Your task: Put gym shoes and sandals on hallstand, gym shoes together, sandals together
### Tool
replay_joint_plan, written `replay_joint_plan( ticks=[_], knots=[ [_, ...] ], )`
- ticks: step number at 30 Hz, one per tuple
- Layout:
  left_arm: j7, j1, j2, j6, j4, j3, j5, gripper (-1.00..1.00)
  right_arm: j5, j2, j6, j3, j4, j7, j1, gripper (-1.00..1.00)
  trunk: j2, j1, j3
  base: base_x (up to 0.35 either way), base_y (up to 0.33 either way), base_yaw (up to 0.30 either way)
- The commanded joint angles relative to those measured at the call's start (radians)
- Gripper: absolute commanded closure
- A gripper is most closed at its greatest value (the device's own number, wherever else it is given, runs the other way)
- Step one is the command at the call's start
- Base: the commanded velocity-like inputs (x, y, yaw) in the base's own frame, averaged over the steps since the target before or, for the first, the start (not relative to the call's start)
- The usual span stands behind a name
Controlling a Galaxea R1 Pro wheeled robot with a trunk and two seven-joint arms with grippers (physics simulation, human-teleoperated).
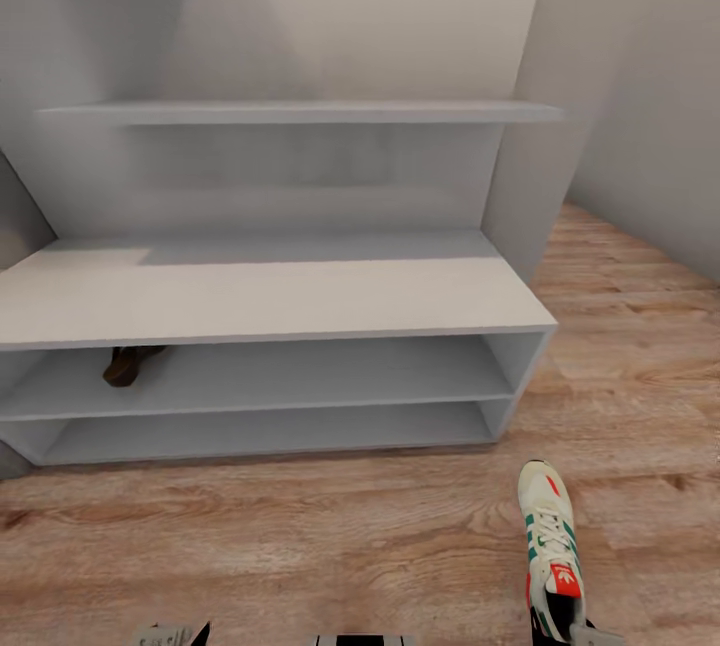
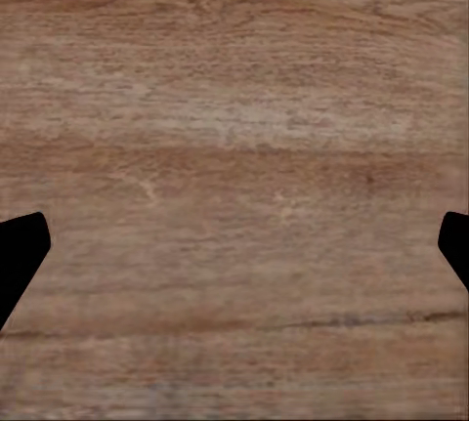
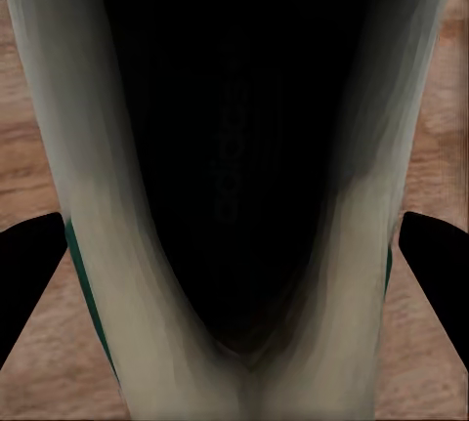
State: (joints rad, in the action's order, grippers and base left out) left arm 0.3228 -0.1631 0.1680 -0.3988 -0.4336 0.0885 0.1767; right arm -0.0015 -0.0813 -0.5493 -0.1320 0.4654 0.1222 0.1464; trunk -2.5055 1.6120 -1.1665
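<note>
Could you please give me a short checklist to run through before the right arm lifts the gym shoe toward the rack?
1. White lace-up gym shoe with green stripes between the right tool fingers: ok, a dark finger shows on each side of it in the right wrist view.
2. Firm grip: cannot tell, contact is not visible.
3. Pale-grey shoe rack bench top free: ok.
4. Brown leather sandal on the rack: ok, in the upper slot, left end.
5. Left tool empty: ok, open over the wood-grain floor.
6. Second gym shoe located: cannot tell.
</note>
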Motion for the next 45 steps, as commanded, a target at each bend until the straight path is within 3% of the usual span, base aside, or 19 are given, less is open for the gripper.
replay_joint_plan(
  ticks=[1, 7, 45],
  knots=[
    [0.013, 0.0, 0.0, 0.0, 0.001, 0.012, 0.009, -1.0, 0.0, 0.0, -0.003, 0.0, -0.001, 0.002, 0.0, 1.0, 0.0, -0.001, -0.001, -0.262, 0.0, 0.0],
    [0.019, 0.0, -0.001, 0.0, 0.001, 0.034, 0.007, -1.0, 0.0, 0.001, -0.003, 0.0, 0.002, 0.002, 0.001, 1.0, 0.0, -0.001, -0.001, -0.098, 0.0, 0.0],
    [0.019, 0.0, -0.001, 0.0, 0.003, 0.036, 0.007, -1.0, -0.001, 0.006, -0.003, 0.0, 0.004, 0.002, 0.0, 1.0, 0.0, -0.001, -0.001, -0.109, 0.0, 0.0]
  ],
)
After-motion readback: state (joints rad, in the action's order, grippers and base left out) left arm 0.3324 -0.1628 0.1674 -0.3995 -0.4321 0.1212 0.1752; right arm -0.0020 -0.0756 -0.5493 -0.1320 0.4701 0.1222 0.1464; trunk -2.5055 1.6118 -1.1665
